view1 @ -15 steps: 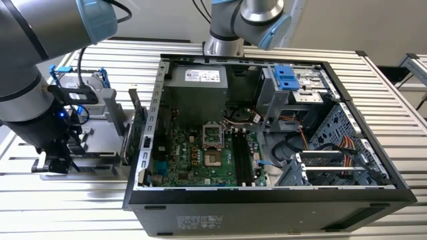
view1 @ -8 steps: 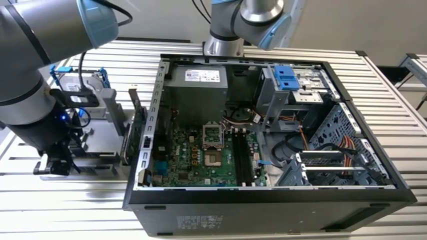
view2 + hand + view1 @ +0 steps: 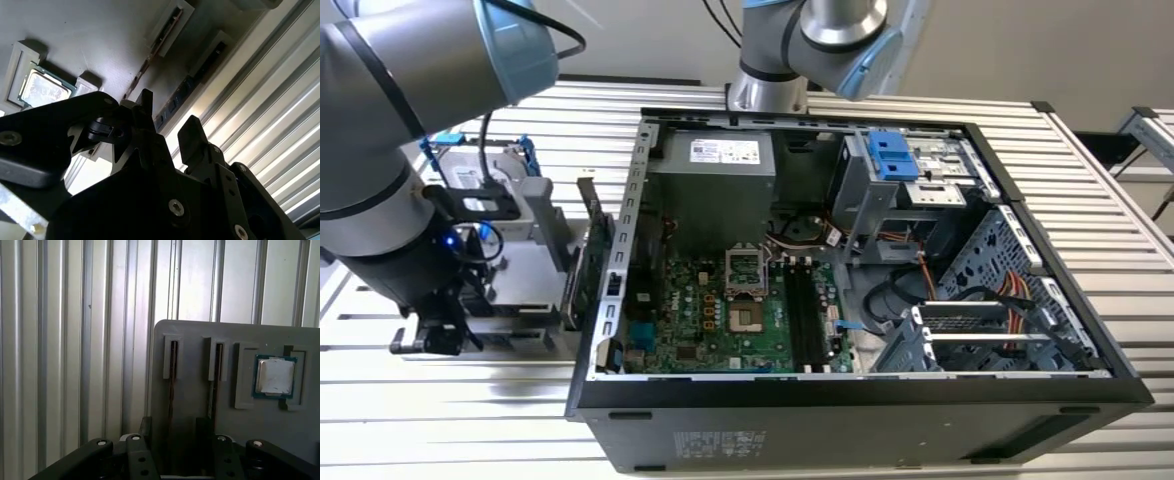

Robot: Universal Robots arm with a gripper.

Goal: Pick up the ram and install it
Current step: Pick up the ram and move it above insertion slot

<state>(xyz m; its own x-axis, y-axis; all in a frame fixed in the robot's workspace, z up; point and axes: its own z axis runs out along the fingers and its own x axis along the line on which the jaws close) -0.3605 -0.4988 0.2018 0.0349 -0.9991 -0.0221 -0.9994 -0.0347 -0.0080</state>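
grey tubular arm (image 3: 374, 140) with light-blue joint caps (image 3: 520, 45), black cable (image 3: 580, 40), black fingers (image 3: 192, 135).

We see a ribbed metal table (image 3: 454, 420), an open computer case (image 3: 854, 440) lying on its side on it, a grey slotted tray (image 3: 240, 335) flat on the slats

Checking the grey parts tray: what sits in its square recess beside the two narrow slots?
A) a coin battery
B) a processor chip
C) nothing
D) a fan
B: in the first wrist view, a square, silver-topped processor chip lies in that recess of the grey tray.
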